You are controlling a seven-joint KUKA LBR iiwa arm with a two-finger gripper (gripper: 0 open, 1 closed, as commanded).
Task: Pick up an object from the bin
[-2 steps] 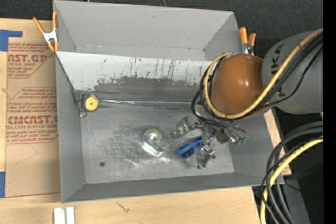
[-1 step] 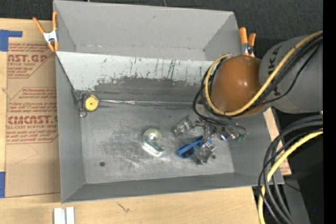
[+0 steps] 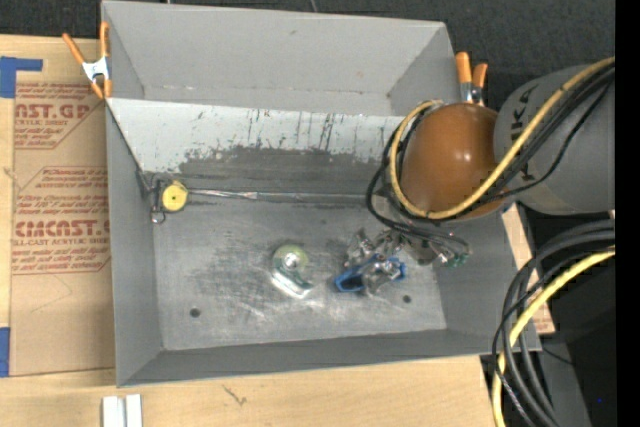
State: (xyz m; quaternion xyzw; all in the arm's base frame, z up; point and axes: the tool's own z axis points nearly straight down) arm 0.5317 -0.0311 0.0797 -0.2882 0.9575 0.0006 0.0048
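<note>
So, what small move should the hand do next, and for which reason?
Probably ease the hand straight down onto the small blue thing. The hand is right at it, on the right half of the bin floor. The pale round thing lies apart to the left and the yellow disc far at the left wall, so nothing crowds the grasp.

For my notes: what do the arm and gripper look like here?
The arm is thick and grey with dark lettering. A glossy orange-brown dome cover caps the wrist, with yellow and black cables looping round it. The gripper below is small, silvery metal.
</note>
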